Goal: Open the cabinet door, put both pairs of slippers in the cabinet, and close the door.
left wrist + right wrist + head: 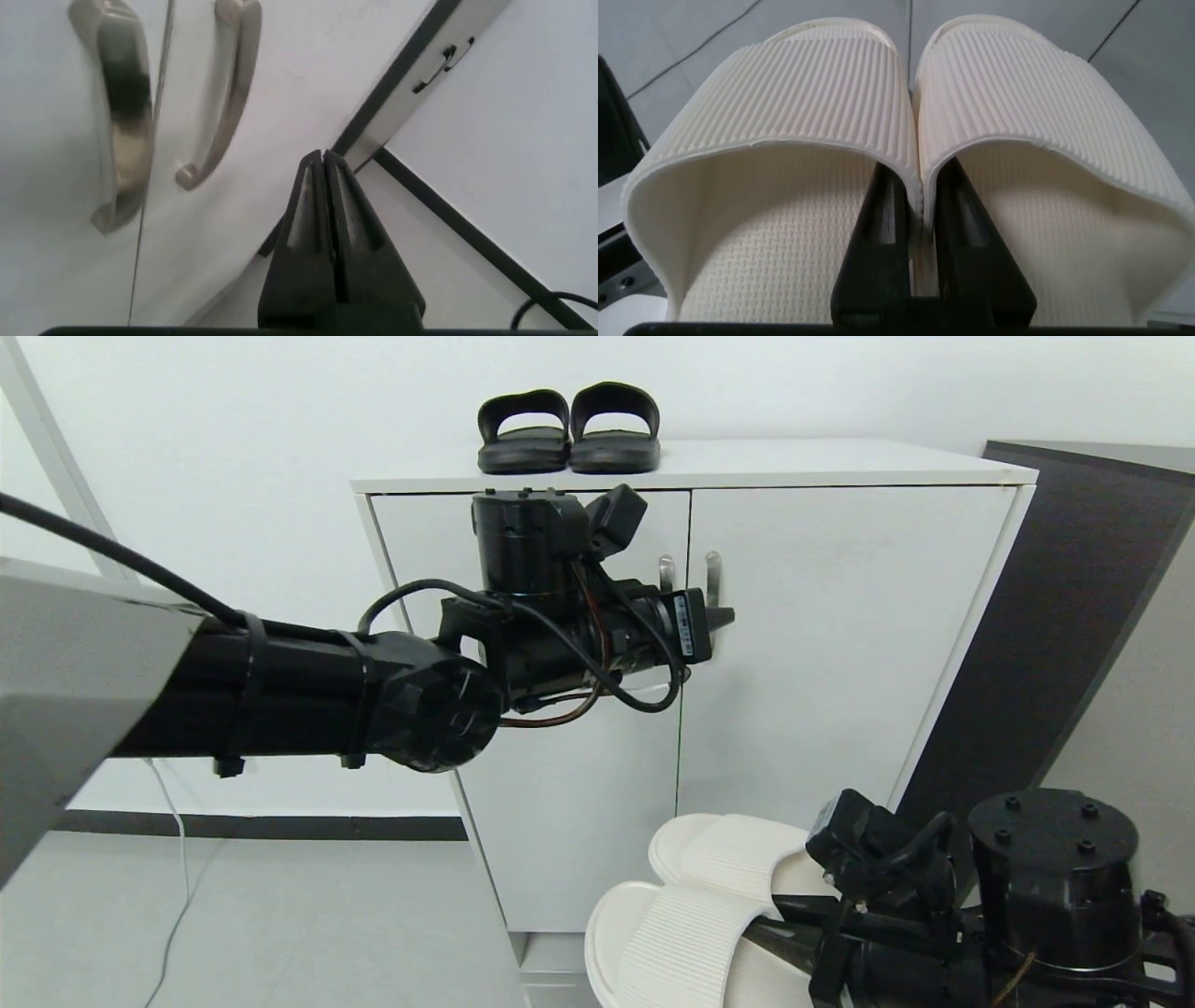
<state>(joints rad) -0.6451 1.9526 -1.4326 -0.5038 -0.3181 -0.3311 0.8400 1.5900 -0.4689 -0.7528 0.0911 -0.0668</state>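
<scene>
Before the shut white laminate cabinet (840, 663), the left jaws, pressed together, sit just beside its two upright, curved brushed-metal handles (712, 577). Lower down, the right jaws pinch the adjoining straps of the ribbed cream foam slippers (785, 121). Smooth black moulded slippers (568, 429) rest on the cabinet's top.

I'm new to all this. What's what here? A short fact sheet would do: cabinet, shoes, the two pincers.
Cabinet: closed
Handles: two, side by side at mid-front
Black slippers: on top of the cabinet
White slippers: held low in front of the cabinet
Left pincer: shut, empty, near the handles
Right pincer: shut on the white slippers' inner walls, one finger in each
</scene>
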